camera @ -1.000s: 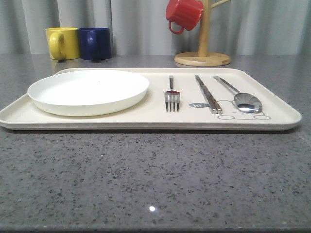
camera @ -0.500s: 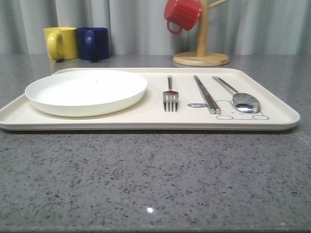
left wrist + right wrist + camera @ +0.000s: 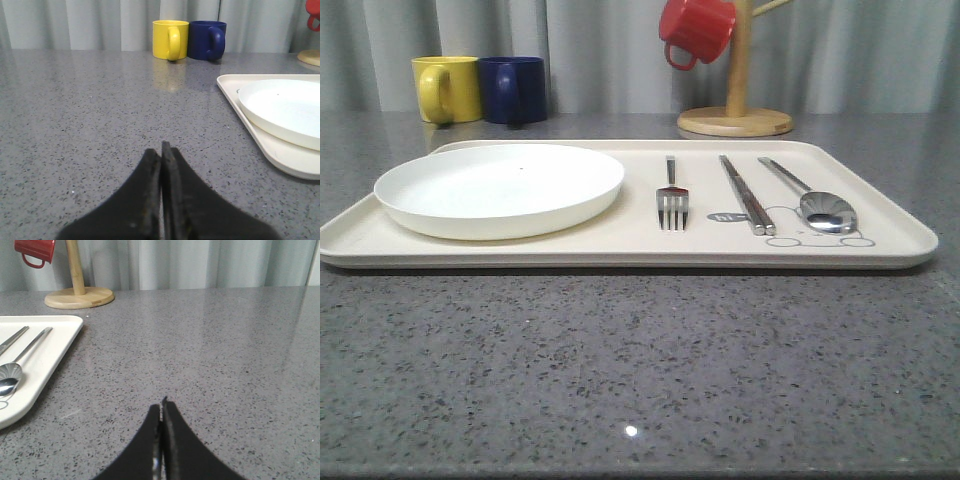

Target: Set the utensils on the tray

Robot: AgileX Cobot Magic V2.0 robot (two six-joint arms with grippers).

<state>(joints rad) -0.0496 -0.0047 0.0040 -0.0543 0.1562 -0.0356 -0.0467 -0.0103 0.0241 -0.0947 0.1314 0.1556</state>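
A large flat rectangular cream tray (image 3: 620,240) with a low rim lies across the middle of the front frame on the speckled grey stone bench (image 3: 640,380). On its right half lie three slim silver-metal utensils side by side, handles pointing away: a four-tined fork (image 3: 671,195) near the centre, a pair of straight chopsticks (image 3: 747,195) just right of it, and an oval-bowled long-handled spoon (image 3: 815,203) furthest right, over a grey printed drawing. A round white plate (image 3: 500,188) fills the tray's left half. In the upper left of the frame stand a yellow mug (image 3: 448,88) and a dark blue mug (image 3: 513,89), touching. At upper centre-right a red mug (image 3: 696,30) hangs from a wooden stand (image 3: 736,110) with a round base.

The left claw (image 3: 161,150) has its black fingers pressed together, empty, low over bare bench beside the tray's corner. The right claw (image 3: 161,407) is likewise closed on nothing, over bare bench beside the tray's spoon end.
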